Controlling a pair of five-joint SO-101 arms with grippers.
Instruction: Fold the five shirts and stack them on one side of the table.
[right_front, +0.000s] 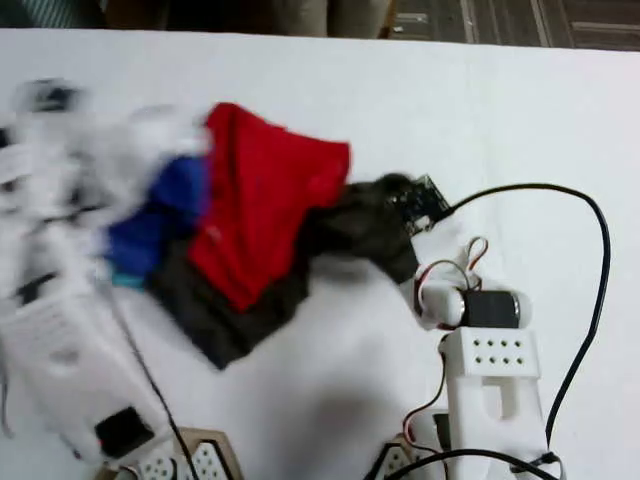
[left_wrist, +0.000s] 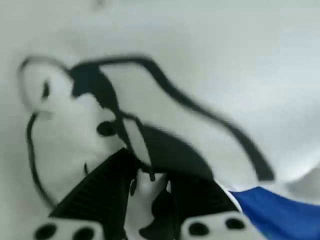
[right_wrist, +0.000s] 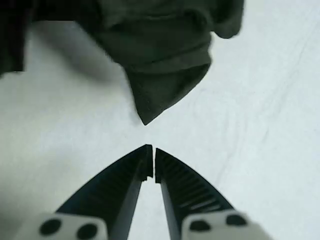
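Left tool (left_wrist: 150, 182) is gripping the white shirt (left_wrist: 200, 60), fingers closed on the cloth. Right tool (right_wrist: 151, 162) is sitting all but closed and empty over the desk (right_wrist: 260, 125), just short of the dark shirt (right_wrist: 160, 75) corner.

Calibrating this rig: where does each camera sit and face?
High view: fixed above, looking down at the table; left arm, right arm show.
Left wrist view: on left arm, facing the white shirt; left gripper pinches it.
Right wrist view: on right arm, facing the dark shirt; right gripper shut.
Shared: high and left wrist views show the blue shirt.
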